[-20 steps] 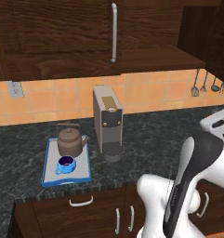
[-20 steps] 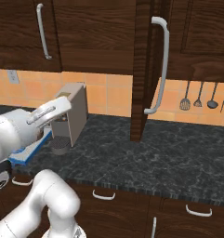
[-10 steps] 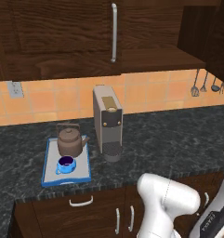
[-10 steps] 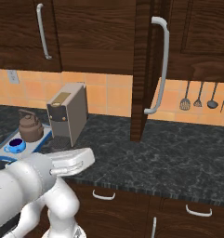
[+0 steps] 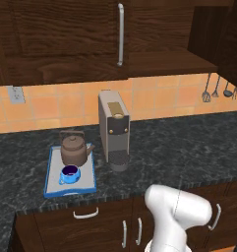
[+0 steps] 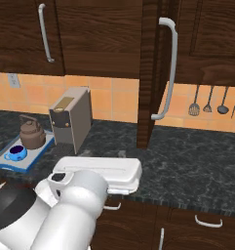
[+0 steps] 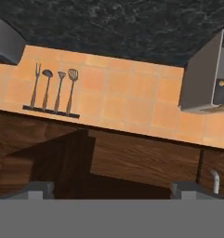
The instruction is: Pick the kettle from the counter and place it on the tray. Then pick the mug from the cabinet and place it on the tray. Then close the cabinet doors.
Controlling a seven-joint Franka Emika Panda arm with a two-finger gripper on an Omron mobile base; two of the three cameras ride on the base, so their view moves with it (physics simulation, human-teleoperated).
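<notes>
Kettle [image 5: 75, 150]: in the left base view we are seeing the coppery kettle sitting at centre left, on the rear half of the tray.
Mug [image 5: 70, 173]: we are finding the blue mug just in front of the kettle, on the same tray.
Tray [image 5: 51, 170]: the blue-rimmed tray is lying on the dark marbled counter [image 5: 189, 147], left of the grey coffee machine [image 5: 114, 128].
Cabinet doors: in the right base view we are seeing one door [image 6: 153, 73] standing open, edge-on at upper centre, its silver bar handle [image 6: 167, 68] facing us; the other door [image 6: 26, 34] is lying flat at upper left.
Gripper [image 7: 115, 189]: in the hand view we are seeing its two fingertips [image 7: 36, 189] standing wide apart at the bottom edge, holding nothing.
Utensil rack [image 7: 53, 90]: hanging on the orange tiles, upper left of the hand view.
</notes>
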